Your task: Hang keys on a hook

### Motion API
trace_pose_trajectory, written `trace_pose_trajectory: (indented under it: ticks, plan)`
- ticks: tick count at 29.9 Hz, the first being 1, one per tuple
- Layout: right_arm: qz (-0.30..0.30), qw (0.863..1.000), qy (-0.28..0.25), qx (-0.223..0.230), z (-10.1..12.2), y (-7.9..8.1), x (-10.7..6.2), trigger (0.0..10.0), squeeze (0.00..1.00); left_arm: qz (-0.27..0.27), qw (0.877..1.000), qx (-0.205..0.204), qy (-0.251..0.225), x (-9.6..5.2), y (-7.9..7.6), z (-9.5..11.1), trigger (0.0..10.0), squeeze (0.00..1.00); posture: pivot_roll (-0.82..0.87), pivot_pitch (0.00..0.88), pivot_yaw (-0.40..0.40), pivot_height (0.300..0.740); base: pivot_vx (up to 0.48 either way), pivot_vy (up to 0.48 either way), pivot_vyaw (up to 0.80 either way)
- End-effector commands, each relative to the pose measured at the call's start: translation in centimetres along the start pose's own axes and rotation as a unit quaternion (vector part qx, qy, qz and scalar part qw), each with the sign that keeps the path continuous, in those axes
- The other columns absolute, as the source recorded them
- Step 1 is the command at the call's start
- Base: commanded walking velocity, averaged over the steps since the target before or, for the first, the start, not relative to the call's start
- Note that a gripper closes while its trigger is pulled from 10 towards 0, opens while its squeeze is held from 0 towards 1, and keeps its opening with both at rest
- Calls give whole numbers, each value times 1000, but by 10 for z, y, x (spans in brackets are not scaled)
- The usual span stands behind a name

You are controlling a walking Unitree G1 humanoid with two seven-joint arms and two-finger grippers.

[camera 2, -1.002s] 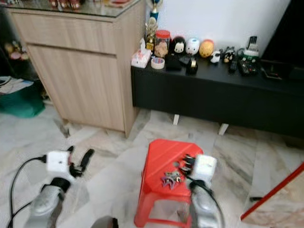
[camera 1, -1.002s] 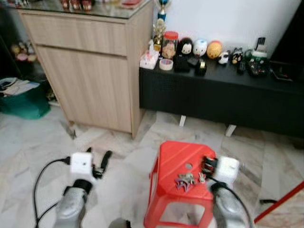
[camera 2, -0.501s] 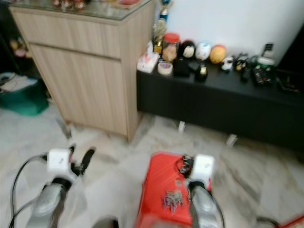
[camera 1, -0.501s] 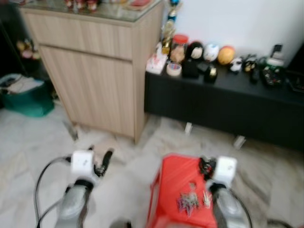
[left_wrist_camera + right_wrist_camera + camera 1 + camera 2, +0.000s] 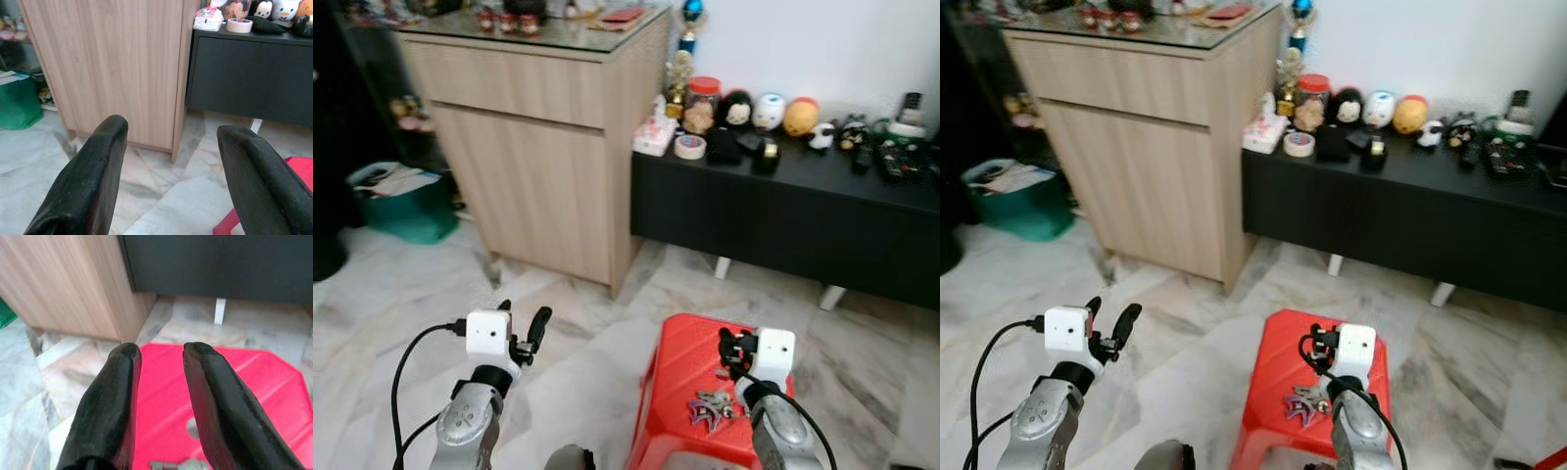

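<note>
A bunch of keys (image 5: 710, 406) lies on the top of a red plastic stool (image 5: 680, 362), near its front. My right gripper (image 5: 729, 348) hovers low over the stool just behind the keys. In the right wrist view its fingers (image 5: 112, 396) stand open by a narrow gap with nothing between them, and a bit of the keys (image 5: 178, 464) shows below. My left gripper (image 5: 524, 328) hangs wide open over the marble floor, left of the stool, holding nothing.
A tall wooden cabinet (image 5: 538, 166) stands ahead on the left. A low black bench (image 5: 783, 215) beside it carries figurines, a tape roll and a jar. A green bin (image 5: 406, 206) sits at the far left. Marble floor lies between me and the furniture.
The whole picture has shifted and sharpened as the camera moved. My right gripper stays over the stool behind the keys; the left arm holds its pose.
</note>
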State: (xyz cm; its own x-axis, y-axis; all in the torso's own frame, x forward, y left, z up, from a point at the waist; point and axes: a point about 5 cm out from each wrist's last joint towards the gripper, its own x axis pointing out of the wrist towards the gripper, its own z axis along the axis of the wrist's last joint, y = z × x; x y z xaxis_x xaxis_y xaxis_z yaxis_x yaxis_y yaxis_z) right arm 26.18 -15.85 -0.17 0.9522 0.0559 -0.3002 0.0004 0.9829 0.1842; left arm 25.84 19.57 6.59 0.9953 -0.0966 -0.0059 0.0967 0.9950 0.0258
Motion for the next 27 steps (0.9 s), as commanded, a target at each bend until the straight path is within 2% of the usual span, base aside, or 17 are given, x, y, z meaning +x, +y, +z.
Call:
trace_pose_trajectory:
  ticks: [1,11,16,25,27]
  plan:
    - [-1,1000,11,17,-4,-2,-1,10000,0,-3,1000,0,3,0,0,-1,10000,0,85,0,-38,645,0,0,0]
    - [4,1000,3,-4,-2,-2,-1,10000,0,-7,1000,1,8,-1,-1,-3,10000,0,82,0,-36,645,0,0,0]
    - [9,1000,6,-5,-4,0,-1,10000,0,-8,1000,2,7,1,-1,-3,10000,0,83,0,-36,645,0,0,800]
    - [-18,1000,-3,10,-3,-5,0,10000,0,-13,1000,2,8,1,-2,-3,10000,0,86,0,-34,645,0,0,51]
    - [-42,999,-13,7,-2,-8,-1,10000,0,-17,1000,3,9,1,-2,-3,10000,0,86,0,-33,645,0,0,0]
